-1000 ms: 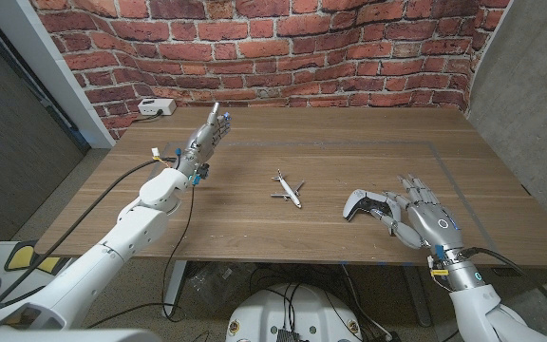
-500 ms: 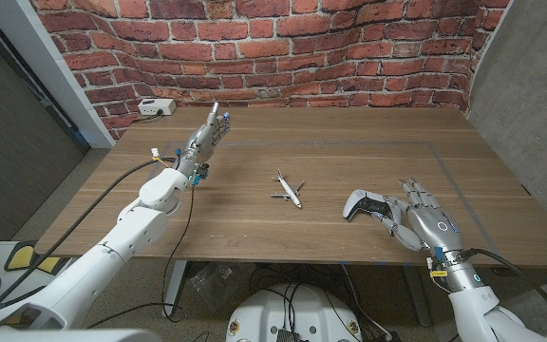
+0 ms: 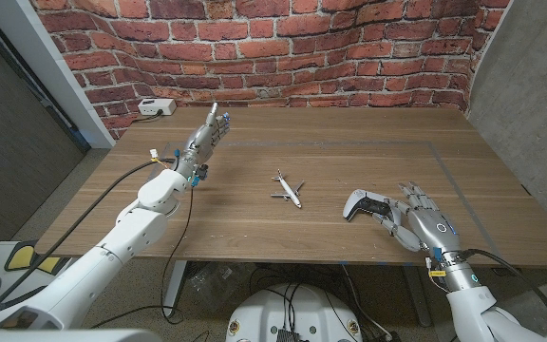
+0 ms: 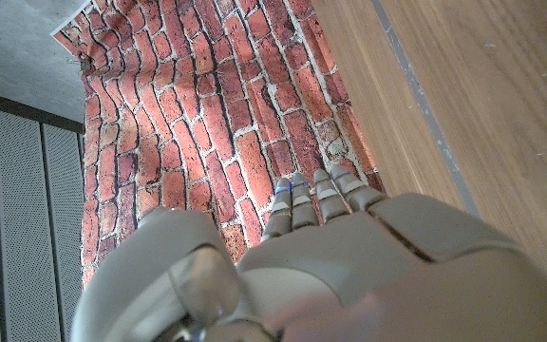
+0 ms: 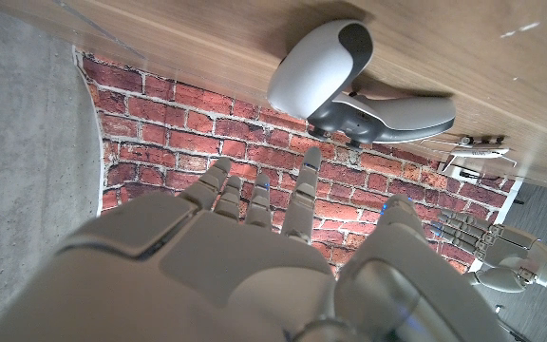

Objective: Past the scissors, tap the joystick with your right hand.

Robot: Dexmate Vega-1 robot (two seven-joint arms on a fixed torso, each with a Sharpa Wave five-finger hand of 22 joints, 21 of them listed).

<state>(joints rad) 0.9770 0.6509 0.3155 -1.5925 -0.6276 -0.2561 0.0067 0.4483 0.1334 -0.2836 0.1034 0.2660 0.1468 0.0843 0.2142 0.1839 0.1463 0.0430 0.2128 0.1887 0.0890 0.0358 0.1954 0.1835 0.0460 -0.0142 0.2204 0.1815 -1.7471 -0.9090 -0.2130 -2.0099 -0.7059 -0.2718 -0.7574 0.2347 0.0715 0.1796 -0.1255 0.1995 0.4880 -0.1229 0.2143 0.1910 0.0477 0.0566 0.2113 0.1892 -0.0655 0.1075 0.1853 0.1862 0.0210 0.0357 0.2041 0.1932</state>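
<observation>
Our right hand hovers empty, fingers spread, just beside the joystick lying near the table's front edge, a light, hard, slick shell we'd judge best tapped on its rounded top.

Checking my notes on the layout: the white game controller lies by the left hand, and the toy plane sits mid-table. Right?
Not quite. The head view shows the controller by the right hand, not the left hand. The plane does sit mid-table.
</observation>
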